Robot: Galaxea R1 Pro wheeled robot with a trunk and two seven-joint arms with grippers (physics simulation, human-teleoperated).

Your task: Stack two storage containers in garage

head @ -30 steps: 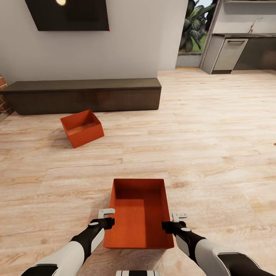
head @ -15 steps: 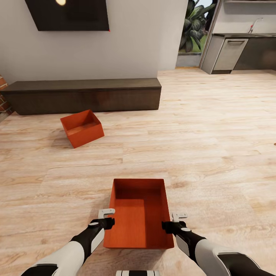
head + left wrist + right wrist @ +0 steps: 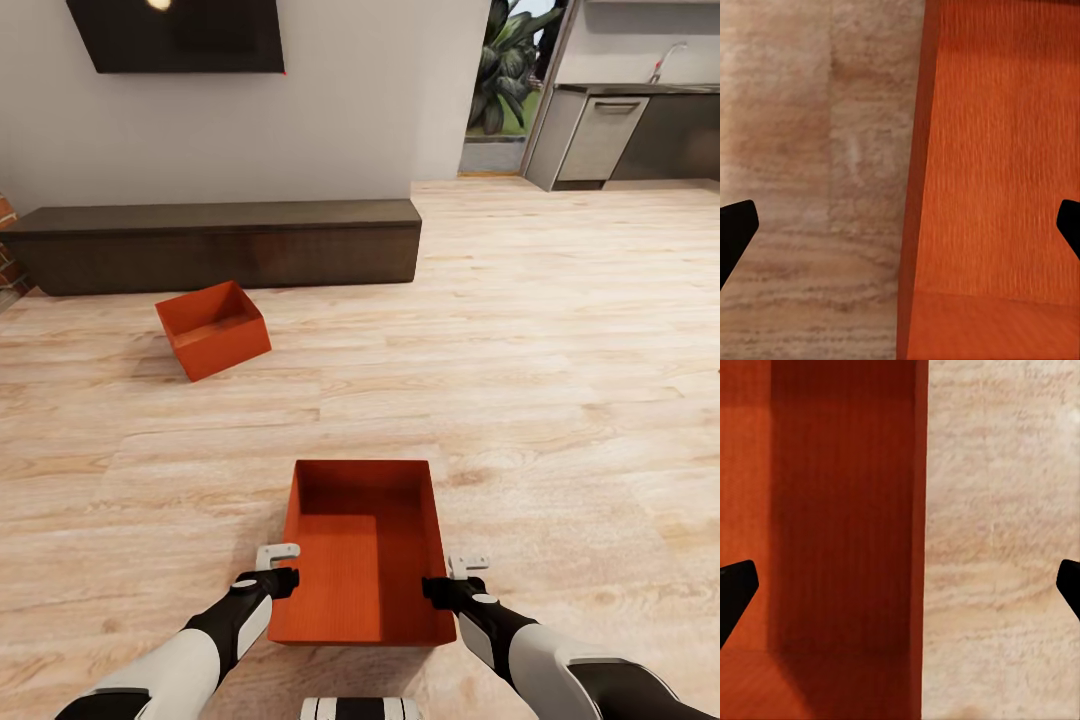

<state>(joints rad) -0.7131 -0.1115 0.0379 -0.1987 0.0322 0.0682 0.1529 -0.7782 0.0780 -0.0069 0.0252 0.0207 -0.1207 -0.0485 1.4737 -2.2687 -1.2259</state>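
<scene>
the near storage container (image 3: 365, 550) sits on the light wood plank floor (image 3: 560, 400) of the living room, directly ahead of the robot and between its two arms, open side up and with nothing inside it. the left gripper (image 3: 278, 566) hangs over the container's left long wall and the right gripper (image 3: 452, 578) over its right long wall; in both wrist views the jaws stand wide, one dark fingertip at each edge of the picture with the orange wall running between them, so neither has closed on anything. the second storage container (image 3: 213, 328) lies farther off to the left, turned at an angle, just in front of the low dark tv bench (image 3: 215, 245), and it looks empty as well. the likely trouble from here is an uneven pinch: the walls are thin and slightly tapered, so if one side closes before the other or too high on the rim, the bin could slide, tip or slip out during the lift. being lidless and light, it may also swing or twist between the two arms while the base drives. the far doorway on the right opens outside, with a kitchen counter (image 3: 640, 125) to the right of it, and the garage is not in sight.
</scene>
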